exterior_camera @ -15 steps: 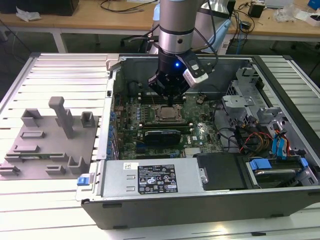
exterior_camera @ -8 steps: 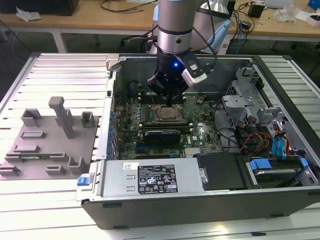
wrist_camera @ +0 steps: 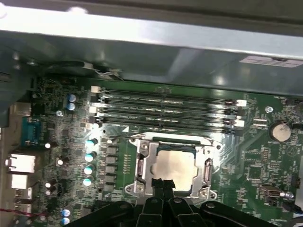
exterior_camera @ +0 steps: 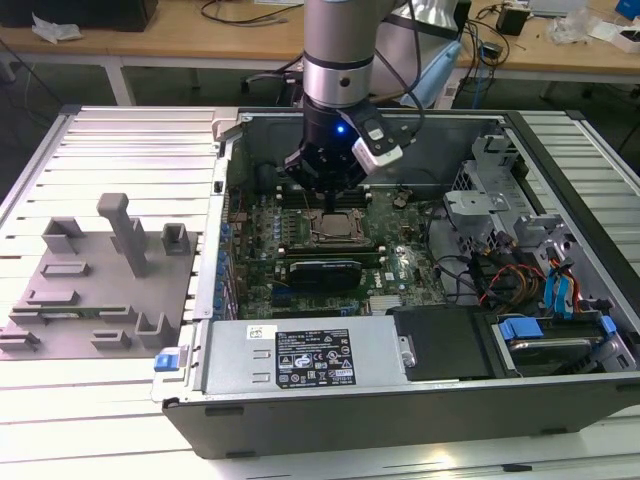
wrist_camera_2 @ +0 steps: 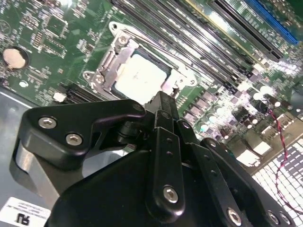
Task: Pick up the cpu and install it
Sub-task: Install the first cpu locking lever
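In both wrist views the gripper sits nearest the lens. Its black body hides 1 side of the socket and the board beneath it. The jaws are clenched together with nothing between them. Their tips hang at the near edge of the cpu, and I cannot tell whether they touch it. The 1 cpu lies flat inside the socket with its silvery top up, and the metal frame runs around it. In the second wrist view the fingers cover 1 corner of the cpu. Beyond the socket run 4 long memory slots, side by side. 1 coin cell stands off to the side of them, and the case wall closes the view behind.

In the exterior view, the power supply fills the lower middle. Past it, at the centre of the frame, the gripper stands over the socket on the motherboard. The cpu is only a small pale patch there, hard to make out. On the exterior view's left, 1 grey fixture plate lies on the slatted table. Farthest off, desks are cut off by the top edge.
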Available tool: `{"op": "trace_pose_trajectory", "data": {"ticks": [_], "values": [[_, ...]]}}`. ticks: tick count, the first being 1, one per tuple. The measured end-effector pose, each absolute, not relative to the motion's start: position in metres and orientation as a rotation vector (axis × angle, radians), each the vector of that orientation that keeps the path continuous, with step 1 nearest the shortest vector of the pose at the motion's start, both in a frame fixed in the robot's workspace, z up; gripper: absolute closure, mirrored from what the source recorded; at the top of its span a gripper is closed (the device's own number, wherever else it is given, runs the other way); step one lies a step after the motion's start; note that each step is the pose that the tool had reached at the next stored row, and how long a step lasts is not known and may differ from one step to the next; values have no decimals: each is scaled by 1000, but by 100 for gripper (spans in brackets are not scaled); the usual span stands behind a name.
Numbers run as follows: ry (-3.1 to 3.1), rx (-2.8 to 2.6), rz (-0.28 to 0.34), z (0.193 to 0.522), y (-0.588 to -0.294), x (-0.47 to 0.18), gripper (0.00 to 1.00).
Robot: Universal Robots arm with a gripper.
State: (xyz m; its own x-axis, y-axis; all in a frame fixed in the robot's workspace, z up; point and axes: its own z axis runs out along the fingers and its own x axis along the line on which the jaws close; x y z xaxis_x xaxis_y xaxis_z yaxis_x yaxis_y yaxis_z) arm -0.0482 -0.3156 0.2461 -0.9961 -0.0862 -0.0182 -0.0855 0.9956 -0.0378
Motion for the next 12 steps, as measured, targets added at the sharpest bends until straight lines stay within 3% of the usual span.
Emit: {"op": "trace_pose_trajectory", "data": {"ticks": [12], "values": [[3118, -134, -58, 246, -316, -77, 89]]}}
